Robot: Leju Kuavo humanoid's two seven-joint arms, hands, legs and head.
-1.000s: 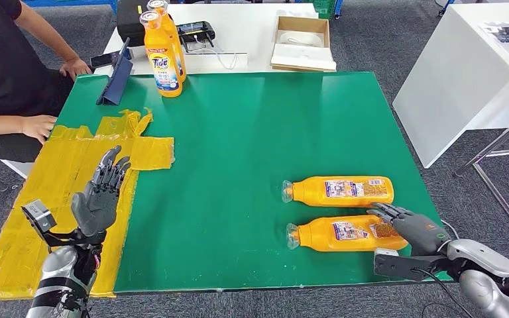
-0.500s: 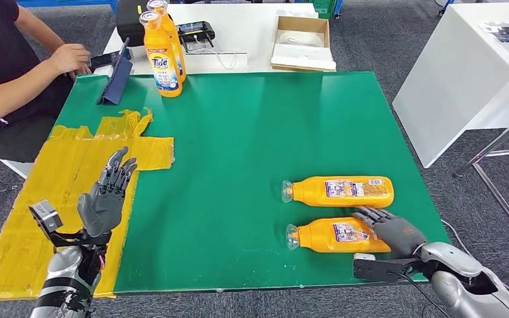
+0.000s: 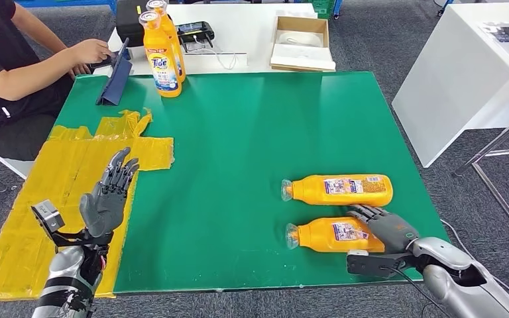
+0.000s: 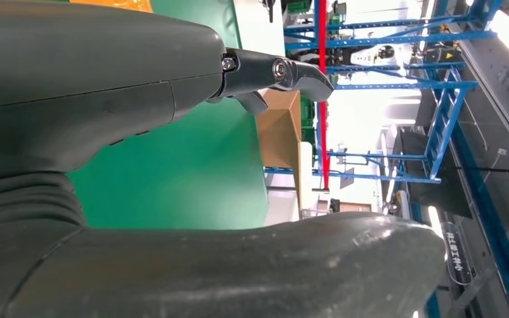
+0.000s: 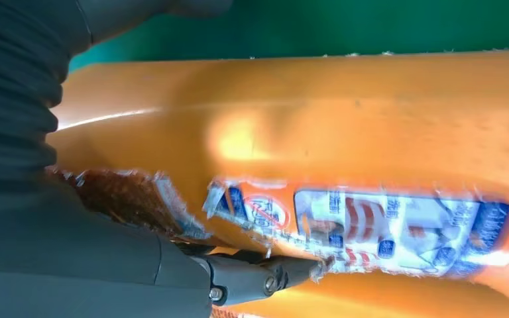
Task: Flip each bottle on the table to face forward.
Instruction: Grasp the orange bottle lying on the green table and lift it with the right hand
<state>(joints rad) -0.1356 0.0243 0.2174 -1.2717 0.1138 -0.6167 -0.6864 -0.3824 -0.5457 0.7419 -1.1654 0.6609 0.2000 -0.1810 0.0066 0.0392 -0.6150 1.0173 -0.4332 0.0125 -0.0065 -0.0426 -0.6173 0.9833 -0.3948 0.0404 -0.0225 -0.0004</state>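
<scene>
Two orange bottles lie on their sides at the right of the green table (image 3: 252,126), caps pointing left. The far bottle (image 3: 338,189) lies untouched. Over the base end of the near bottle (image 3: 328,234) lies my right hand (image 3: 383,226), its fingers (image 5: 265,278) stretched across the label and touching it, not closed round it. The near bottle (image 5: 344,146) is close up in the right wrist view, back label showing. My left hand (image 3: 106,195) is raised over the yellow tape, fingers spread, holding nothing. Two more orange bottles (image 3: 161,50) stand upright at the back left.
Yellow tape (image 3: 66,179) covers the table's left side. A person sits at the far left, hand (image 3: 91,52) by a dark blue folder (image 3: 114,83). Behind the green table are a white table with a cardboard box (image 3: 301,41) and a dark device (image 3: 195,30).
My right hand has slid left along the near bottle, covering more of its base end. The person's hand moved up to the folder. My left hand barely shifted.
</scene>
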